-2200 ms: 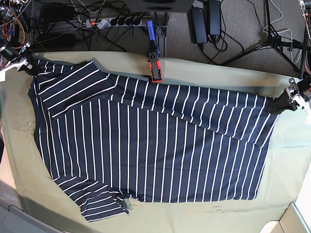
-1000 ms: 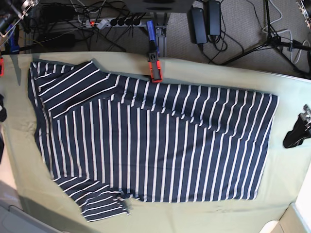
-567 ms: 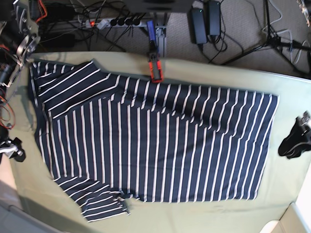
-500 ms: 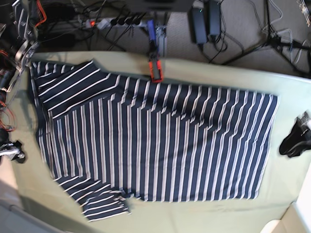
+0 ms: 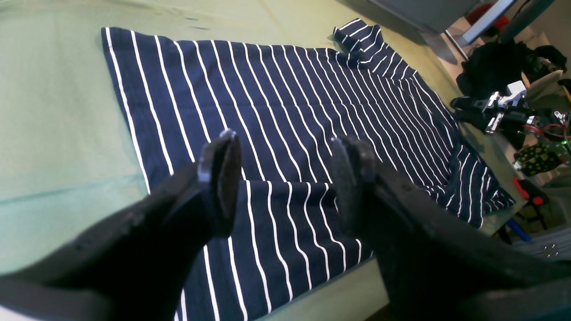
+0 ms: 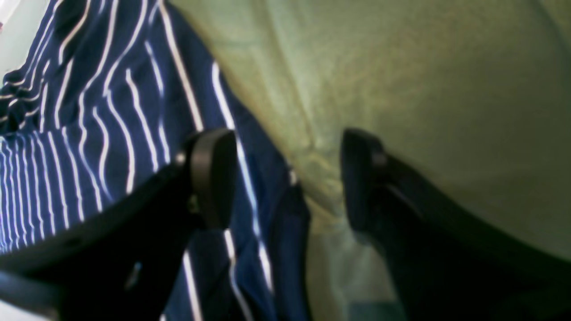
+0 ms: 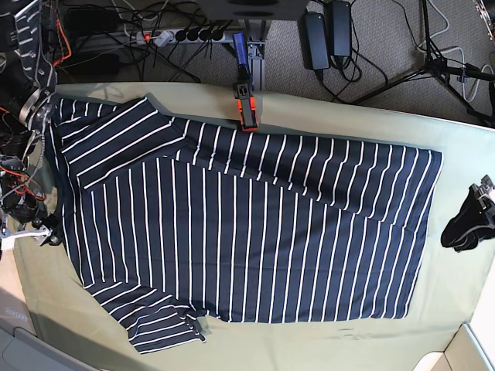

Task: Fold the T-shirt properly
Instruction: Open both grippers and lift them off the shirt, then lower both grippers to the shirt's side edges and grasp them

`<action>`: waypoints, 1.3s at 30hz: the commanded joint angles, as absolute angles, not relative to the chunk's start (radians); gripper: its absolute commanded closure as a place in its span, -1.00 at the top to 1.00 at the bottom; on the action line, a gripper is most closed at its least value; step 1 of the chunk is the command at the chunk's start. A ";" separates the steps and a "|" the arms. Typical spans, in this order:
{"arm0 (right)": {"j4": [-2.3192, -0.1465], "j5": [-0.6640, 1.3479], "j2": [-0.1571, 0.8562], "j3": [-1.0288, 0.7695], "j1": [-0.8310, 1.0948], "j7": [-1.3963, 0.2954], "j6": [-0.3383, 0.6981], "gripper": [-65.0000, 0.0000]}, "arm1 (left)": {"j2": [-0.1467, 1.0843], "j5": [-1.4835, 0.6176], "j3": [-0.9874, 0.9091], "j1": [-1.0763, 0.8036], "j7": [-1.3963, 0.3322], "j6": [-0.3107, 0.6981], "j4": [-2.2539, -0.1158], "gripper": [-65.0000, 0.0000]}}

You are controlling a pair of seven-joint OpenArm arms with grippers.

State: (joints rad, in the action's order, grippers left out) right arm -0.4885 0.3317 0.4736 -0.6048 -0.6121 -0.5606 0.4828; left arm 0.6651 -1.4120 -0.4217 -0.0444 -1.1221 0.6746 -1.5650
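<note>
T-shirt (image 7: 240, 224) spread flat on the green tablecloth (image 7: 464, 309), both my grippers empty.

In the base view the striped shirt fills the cloth's middle, one sleeve at 10 o'clock, the other bunched at 7 o'clock, with a folded layer running across the upper half. My left gripper (image 5: 285, 178) hovers just off the shirt's edge at 3 o'clock, jaws wide with nothing between them. My right gripper (image 6: 285, 178) sits at 9 o'clock, jaws also wide, straddling the shirt's edge where navy meets green, gripping nothing. A red clamp (image 7: 246, 108) stands at the table's 12 o'clock edge.
</note>
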 commanded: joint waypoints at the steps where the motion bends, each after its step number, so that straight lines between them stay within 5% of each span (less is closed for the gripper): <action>1: -0.501 0.340 0.483 -0.606 -0.640 -0.553 0.521 0.14 | 0.690 -1.438 -0.430 -0.036 -1.103 0.698 -1.579 0.10; 18: -0.540 0.360 0.411 -0.600 -0.640 -0.556 0.525 0.14 | 0.690 -1.407 -0.430 -0.039 -1.078 0.698 -1.578 0.10; 29: -0.625 0.367 0.402 -0.380 -0.642 -0.557 0.524 0.14 | 0.690 -1.393 -0.430 -0.039 -1.072 0.698 -1.578 0.10; 39: -0.625 0.335 0.408 -0.373 -0.640 -0.553 0.522 0.14 | 0.690 -1.393 -0.430 -0.039 -1.069 0.698 -1.578 0.10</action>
State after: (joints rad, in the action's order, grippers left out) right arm -0.6052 0.3237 0.3878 -0.3717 -0.6121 -0.5758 0.4835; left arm 0.6651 -1.3735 -0.4217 -0.0525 -1.0985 0.6746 -1.5650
